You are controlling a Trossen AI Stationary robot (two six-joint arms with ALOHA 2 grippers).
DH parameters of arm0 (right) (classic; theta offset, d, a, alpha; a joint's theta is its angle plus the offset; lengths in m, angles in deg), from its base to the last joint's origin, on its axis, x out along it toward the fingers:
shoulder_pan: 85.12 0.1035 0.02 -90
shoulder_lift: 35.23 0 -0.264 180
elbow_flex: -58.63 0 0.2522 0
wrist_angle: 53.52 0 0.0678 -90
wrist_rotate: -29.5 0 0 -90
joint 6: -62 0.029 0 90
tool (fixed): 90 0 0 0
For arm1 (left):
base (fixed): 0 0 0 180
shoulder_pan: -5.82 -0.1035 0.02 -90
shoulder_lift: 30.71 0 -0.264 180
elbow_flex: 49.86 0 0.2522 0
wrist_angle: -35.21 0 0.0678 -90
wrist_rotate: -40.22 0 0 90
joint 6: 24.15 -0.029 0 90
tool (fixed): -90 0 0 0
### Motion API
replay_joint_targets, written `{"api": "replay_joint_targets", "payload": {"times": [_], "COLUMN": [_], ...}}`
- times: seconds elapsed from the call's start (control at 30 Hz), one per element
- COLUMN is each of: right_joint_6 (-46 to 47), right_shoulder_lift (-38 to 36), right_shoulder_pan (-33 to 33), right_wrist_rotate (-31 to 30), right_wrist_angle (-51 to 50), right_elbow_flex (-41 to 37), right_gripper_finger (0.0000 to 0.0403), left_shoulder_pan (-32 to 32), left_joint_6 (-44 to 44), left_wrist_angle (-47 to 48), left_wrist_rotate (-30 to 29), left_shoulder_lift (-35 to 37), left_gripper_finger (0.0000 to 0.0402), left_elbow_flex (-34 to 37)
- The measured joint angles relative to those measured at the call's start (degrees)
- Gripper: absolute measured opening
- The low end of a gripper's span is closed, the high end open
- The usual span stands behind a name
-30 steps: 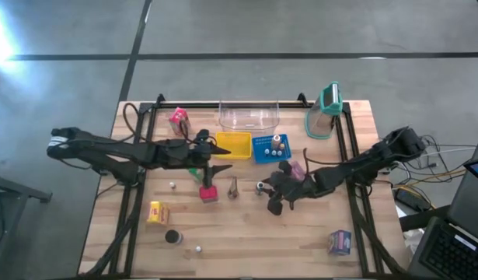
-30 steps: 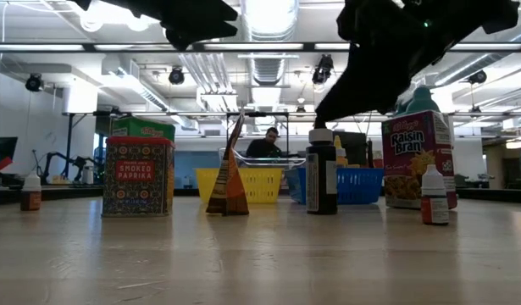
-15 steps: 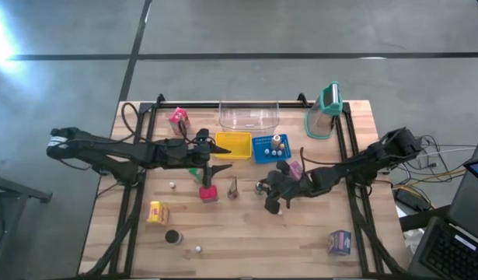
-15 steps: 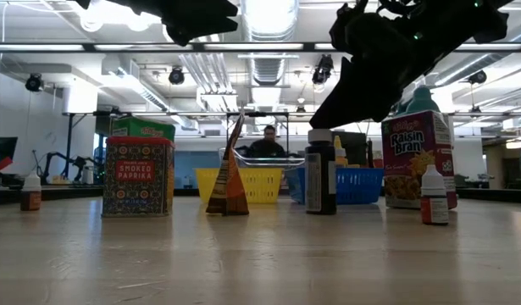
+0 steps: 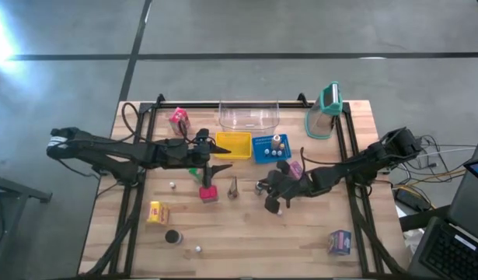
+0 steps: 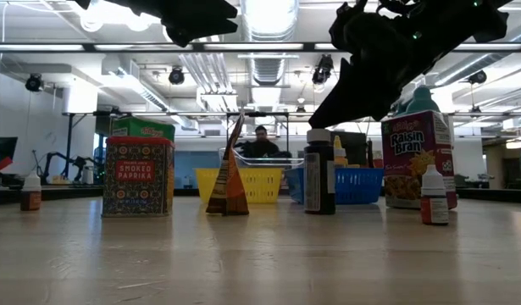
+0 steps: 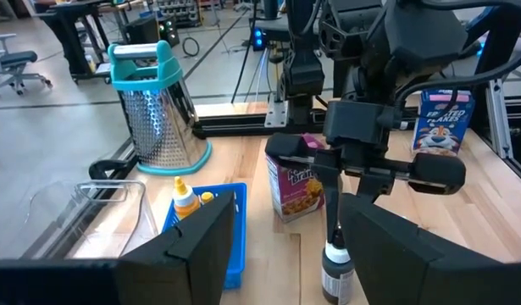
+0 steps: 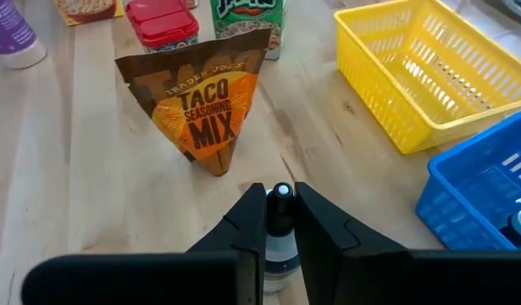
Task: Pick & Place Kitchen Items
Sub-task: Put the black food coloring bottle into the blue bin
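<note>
Right end effector (image 8: 279, 222): closed down on the cap of a small dark bottle (image 8: 277, 246), one finger seen on each side of the cap in the right wrist view; the bottle stands upright on the tabletop (image 5: 246, 233), about mid-table.
Grip: the cap is pinched near its top; whether the hold is firm yet cannot be told.
Left end effector (image 5: 221, 167): held above the tabletop just in front of the yellow basket (image 5: 233, 145), fingers part-way apart, nothing held.
Near the bottle: a taco seasoning packet (image 8: 199, 110) is propped just beside it; a red paprika tin (image 8: 162, 20) and a green carton (image 8: 249, 15) stand beyond that.
Baskets: the blue basket (image 5: 270, 147), already holding small bottles, lies close behind the bottle, side by side with the yellow basket.
Step in hand: judged to be the grasp of the dark bottle.
Next move: a straight lift is called for, clear of the packet, then a short carry, probably to a basket.
</note>
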Motion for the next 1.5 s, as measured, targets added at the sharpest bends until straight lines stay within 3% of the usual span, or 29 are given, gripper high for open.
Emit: {"api": "replay_joint_targets", "payload": {"times": [1.5], "right_joint_6": [2.5], "right_shoulder_lift": [-5.5], "right_shoulder_pan": [-0.6], "right_wrist_rotate": [-2.6], "right_wrist_angle": [-3.8], "right_elbow_flex": [-0.1], "right_gripper_finger": [0.0037], "left_shoulder_pan": [0.0], "left_joint_6": [0.1], "left_wrist_angle": [0.2], "left_wrist_rotate": [0.0], "left_shoulder_lift": [0.0], "left_gripper_finger": [0.0218], "left_elbow_flex": [0.0]}}
